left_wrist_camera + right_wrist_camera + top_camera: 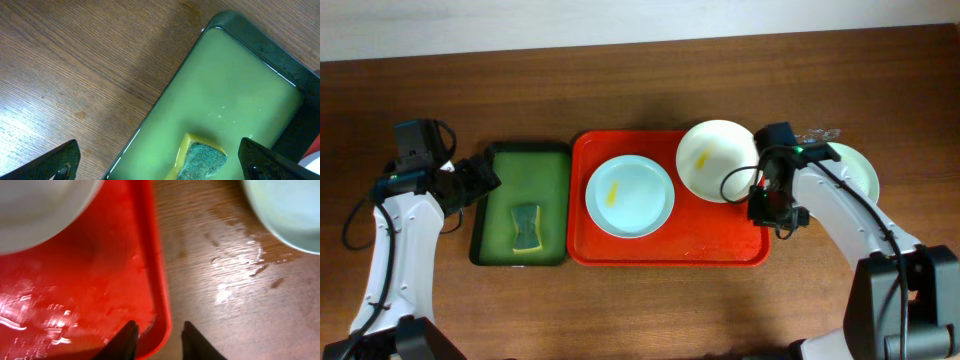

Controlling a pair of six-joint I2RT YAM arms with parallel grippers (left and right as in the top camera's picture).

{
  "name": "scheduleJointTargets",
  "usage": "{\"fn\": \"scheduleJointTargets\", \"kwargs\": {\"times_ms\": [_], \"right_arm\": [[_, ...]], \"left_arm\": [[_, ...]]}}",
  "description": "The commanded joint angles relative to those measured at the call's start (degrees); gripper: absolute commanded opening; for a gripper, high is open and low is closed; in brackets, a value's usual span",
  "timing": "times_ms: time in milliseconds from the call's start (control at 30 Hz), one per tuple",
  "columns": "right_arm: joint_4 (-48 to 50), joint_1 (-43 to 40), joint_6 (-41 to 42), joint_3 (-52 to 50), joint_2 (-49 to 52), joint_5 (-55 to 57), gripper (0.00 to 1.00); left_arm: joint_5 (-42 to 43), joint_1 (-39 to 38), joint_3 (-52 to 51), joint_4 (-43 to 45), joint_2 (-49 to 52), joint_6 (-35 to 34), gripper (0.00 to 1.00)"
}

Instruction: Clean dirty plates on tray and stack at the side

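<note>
Right hand [159, 341] straddles the right rim of the red tray [670, 245]
It stands slightly apart; left hand [162, 165] gapes wide. Blue plate [630, 196] and cream plate [710, 155] on the tray, third plate [860, 168] on the counter [620, 80] beside it.

Pretty plain setup: a dark brown wood-grain surface [640, 85] fills nearly the whole overhead shot. Past its far edge there's a pale off-white band [520, 22], wall or floor, can't tell. Light is soft and even. Toward the right edge the wood has a wet patch [235, 260], droplets catching glare.
</note>
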Motion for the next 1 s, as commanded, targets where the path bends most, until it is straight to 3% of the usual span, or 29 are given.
{"fn": "scheduleJointTargets", "kwargs": {"times_ms": [0,200,400,567,833,967], "right_arm": [[4.6,-2.2,-2.2,-3.9,0.0,-0.4,0.18],[14.3,-2.3,-8.9,-8.3,0.1,-1.4,0.19],[15.2,-2.3,-10.3,-8.4,3.5,-1.2,0.20],[16.4,-2.3,-14.5,-8.4,4.3,-0.9,0.05],[18.3,-2.3,-14.9,-8.4,4.3,3.6,0.04],[20.0,-2.3,-19.3,-8.4,4.3,5.6,0.04]], "left_arm": [[0.4,0.0,1.0,0.1,-1.0,-0.2,0.99],[0.4,0.0,1.0,0.1,-1.0,-0.2,0.99],[0.4,0.0,1.0,0.1,-1.0,-0.2,0.99],[0.4,0.0,1.0,0.1,-1.0,-0.2,0.99],[0.4,0.0,1.0,0.0,-1.0,-0.2,0.99],[0.4,0.0,1.0,0.0,-1.0,-0.2,0.99]]}}
